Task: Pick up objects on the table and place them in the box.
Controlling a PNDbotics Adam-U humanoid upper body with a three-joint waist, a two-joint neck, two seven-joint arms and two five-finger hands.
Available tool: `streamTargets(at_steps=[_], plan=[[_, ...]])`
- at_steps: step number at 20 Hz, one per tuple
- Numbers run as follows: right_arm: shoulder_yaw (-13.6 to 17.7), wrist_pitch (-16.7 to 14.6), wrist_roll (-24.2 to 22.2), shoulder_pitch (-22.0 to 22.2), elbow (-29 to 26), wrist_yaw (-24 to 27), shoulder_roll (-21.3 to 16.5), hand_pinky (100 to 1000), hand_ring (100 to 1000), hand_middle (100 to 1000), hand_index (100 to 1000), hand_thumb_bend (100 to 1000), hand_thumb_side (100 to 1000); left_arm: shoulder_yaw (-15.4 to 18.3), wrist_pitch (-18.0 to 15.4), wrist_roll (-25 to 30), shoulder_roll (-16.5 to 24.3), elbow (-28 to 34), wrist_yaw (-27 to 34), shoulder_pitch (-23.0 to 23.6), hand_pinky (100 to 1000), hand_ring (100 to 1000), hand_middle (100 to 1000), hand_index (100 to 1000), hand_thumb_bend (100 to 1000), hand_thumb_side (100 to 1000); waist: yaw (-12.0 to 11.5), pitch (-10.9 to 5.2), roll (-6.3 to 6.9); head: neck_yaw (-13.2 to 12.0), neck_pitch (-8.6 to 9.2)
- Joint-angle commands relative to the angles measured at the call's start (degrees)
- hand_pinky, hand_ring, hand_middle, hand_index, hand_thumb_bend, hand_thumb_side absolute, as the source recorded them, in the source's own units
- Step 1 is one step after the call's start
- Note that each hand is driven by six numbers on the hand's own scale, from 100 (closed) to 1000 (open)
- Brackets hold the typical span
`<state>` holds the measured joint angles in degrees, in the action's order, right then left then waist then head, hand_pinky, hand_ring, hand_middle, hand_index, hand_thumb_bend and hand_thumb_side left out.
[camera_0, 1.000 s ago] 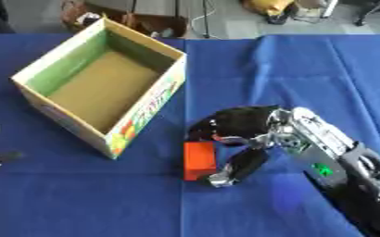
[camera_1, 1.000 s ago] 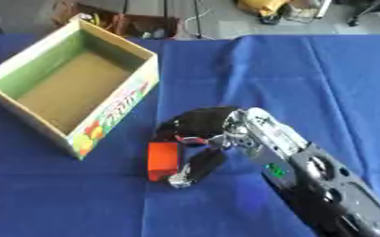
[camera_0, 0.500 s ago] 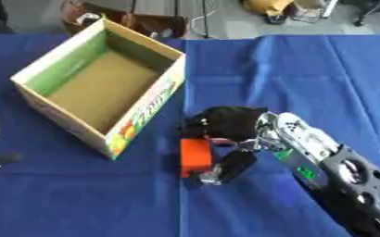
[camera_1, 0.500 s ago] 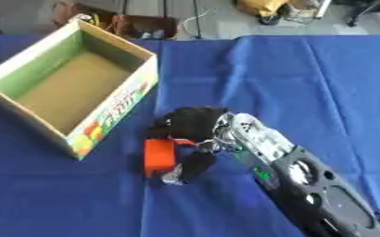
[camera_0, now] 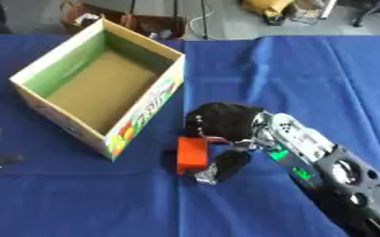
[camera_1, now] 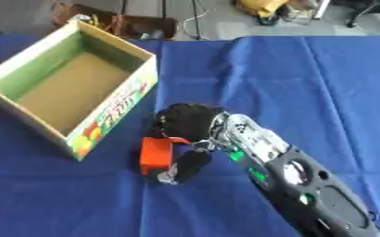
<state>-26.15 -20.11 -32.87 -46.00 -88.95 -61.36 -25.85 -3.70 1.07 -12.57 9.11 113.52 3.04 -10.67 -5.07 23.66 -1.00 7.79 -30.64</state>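
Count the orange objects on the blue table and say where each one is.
1. The orange block lies on the blue tablecloth just right of the cardboard box, against the right robot hand. The hand may hide others beneath it.

An orange block, apparently rectangular, lies flat just beside the near corner of the open, empty cardboard box, its right edge partly hidden.

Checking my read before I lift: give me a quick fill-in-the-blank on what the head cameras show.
The right hand is at an ____ block.
The block lies on the ____ tablecloth, outside the box.
The inside of the cardboard box is ____.

Missing words: orange; blue; empty
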Motion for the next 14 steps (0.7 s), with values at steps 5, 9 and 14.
streamTargets(at_steps=[5, 9, 14], plan=[[1.2, 3.7, -2.8, -0.8, -4.6, 7.9, -1.9, 873, 883, 574, 629, 100, 868, -0.3, 0.0, 0.5, 0.9, 1.1, 0.0, -0.2, 615, 920, 816, 704, 100, 1000, 0.2, -1.17, 0.13, 0.1, 0.44], [1.5, 6.0, -2.7, -1.1, -6.0, 9.3, -2.4, 856, 860, 528, 566, 100, 693, -0.3, 0.1, 0.6, 0.9, 1.1, 0.1, -0.1, 615, 920, 816, 704, 100, 1000, 0.1, -1.24, 0.18, 0.1, 0.38], [1.5, 7.4, -1.3, -1.3, -6.6, 9.0, -2.9, 848, 847, 501, 523, 100, 607, -0.3, 0.1, 0.7, 0.9, 1.1, 0.1, -0.1, 615, 920, 817, 704, 100, 1000, 0.1, -1.26, 0.19, 0.1, 0.38]])
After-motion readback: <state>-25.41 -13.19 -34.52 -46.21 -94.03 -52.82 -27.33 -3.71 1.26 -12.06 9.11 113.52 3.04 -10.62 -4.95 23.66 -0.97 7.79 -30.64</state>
